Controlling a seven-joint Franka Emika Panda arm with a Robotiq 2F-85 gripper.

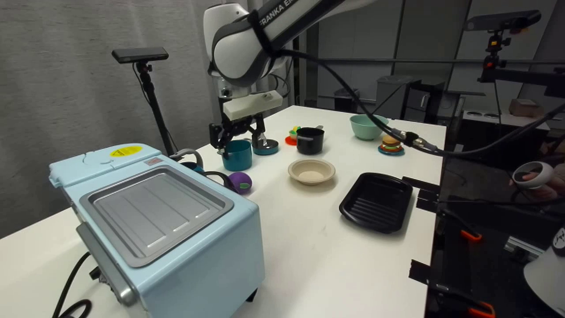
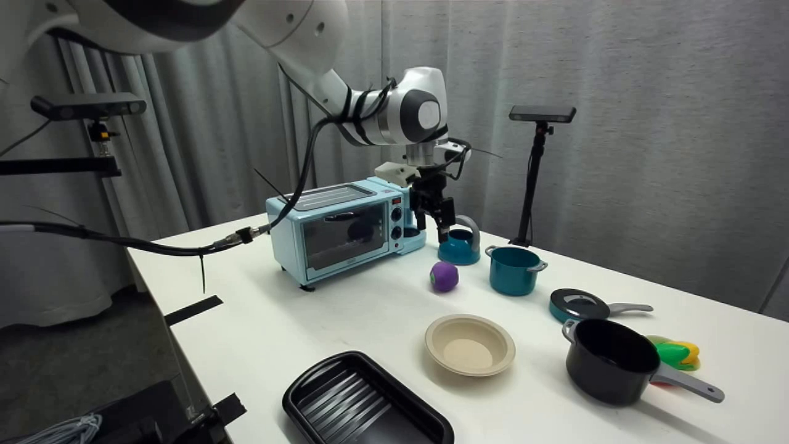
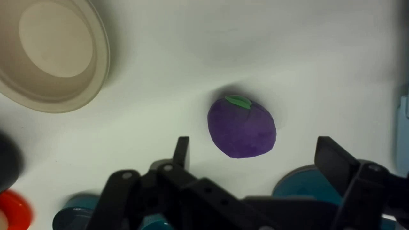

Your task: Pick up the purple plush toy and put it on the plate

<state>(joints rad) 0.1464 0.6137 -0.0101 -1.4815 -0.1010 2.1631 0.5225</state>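
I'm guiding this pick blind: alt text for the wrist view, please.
A purple toy lies untouched on a white table, its lower part framed by the open gripper. A beige plate is cut off at upper left; teal cookware shows partly behind the gripper.

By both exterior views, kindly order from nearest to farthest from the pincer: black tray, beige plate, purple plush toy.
1. Purple plush toy: on the table, lower than the open pincer.
2. Beige plate: upper left in the wrist view.
3. Black tray: near the table's edge.

White table [image 1: 318, 251] beneath purple toy [image 2: 444, 277], plate [image 2: 470, 353], tray [image 1: 375, 205], red saucer [image 1: 290, 141] perhaps.
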